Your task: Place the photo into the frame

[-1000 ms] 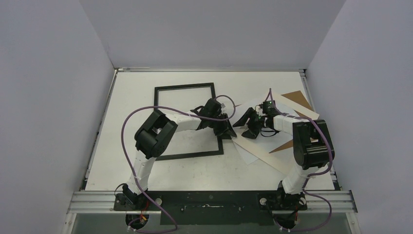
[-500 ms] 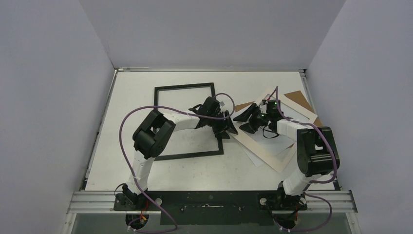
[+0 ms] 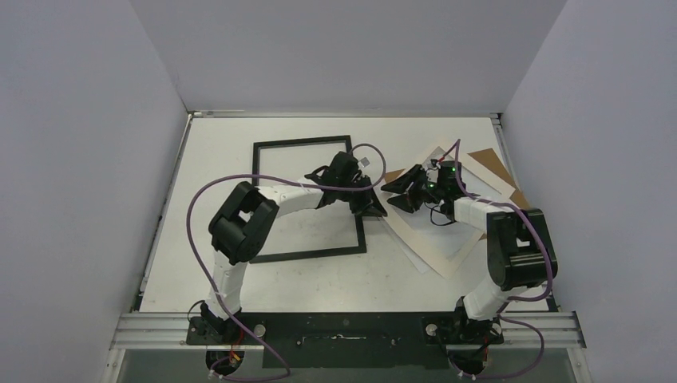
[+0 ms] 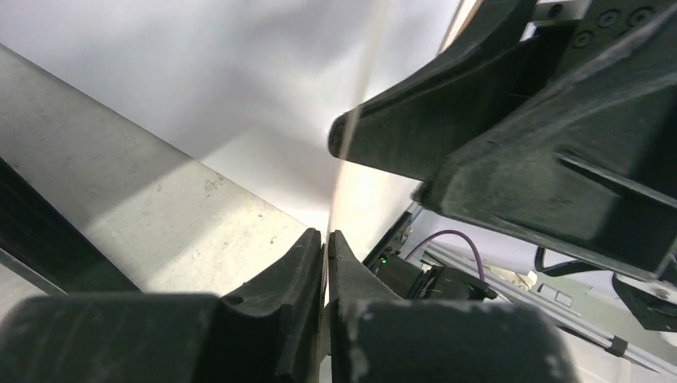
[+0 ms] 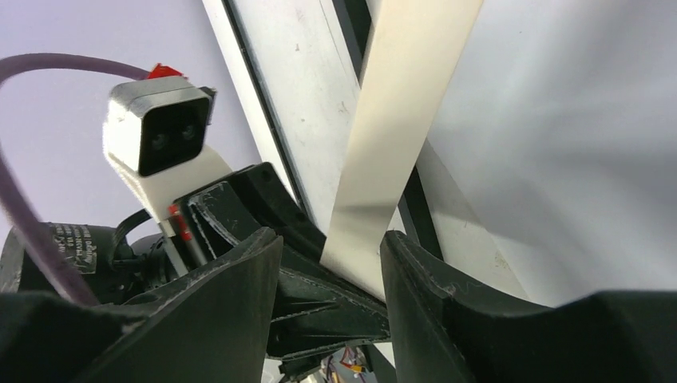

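Observation:
The black frame (image 3: 261, 199) lies flat left of centre. My left gripper (image 3: 375, 206) sits at the frame's right side and is shut on the edge of a thin cream sheet (image 4: 345, 179), seen edge-on in the left wrist view (image 4: 326, 239). In the right wrist view that sheet is a pale strip (image 5: 399, 136) rising between the spread fingers of my right gripper (image 5: 331, 247). My right gripper (image 3: 397, 191) is open and faces the left one closely. No orange sunset picture shows in any view. The held sheet is the mat, not the photo.
A cream window mat (image 3: 471, 235) lies tilted right of the frame, its near-left corner at my left gripper. A white sheet (image 3: 415, 254) pokes out under it. Brown cardboard (image 3: 491, 162) lies behind, near the right wall. Purple cables loop over both arms.
Both grippers have moved a little toward the far side. The cream mat has shifted and swung with them. The right forearm has straightened.

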You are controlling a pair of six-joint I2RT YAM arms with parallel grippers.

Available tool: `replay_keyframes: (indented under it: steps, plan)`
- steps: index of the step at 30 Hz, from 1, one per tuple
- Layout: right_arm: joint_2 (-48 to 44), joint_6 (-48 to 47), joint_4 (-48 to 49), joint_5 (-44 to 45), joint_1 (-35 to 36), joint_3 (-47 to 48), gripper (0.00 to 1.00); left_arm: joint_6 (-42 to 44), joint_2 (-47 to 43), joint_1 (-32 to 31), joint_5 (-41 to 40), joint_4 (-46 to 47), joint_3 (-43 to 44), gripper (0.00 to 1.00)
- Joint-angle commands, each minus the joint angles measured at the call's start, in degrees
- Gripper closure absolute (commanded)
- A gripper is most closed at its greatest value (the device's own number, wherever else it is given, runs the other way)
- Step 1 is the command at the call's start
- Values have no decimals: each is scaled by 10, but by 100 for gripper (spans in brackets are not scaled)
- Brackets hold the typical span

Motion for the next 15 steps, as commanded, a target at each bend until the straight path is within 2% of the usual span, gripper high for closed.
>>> replay_keyframes:
  steps: [1,4,8,15]
  plan:
    - [-39,-3,-13,-4,-4,12,48,1,-51,10,13,30,-2,100]
    - [-62,-52,-112,20,-5,37,38,13,-69,21,11,20,-2,100]
    - [-106,-104,-227,66,-9,77,30,53,-97,51,20,-32,7,100]
    - [-182,-153,-300,130,-12,118,23,143,-174,125,44,-150,19,100]
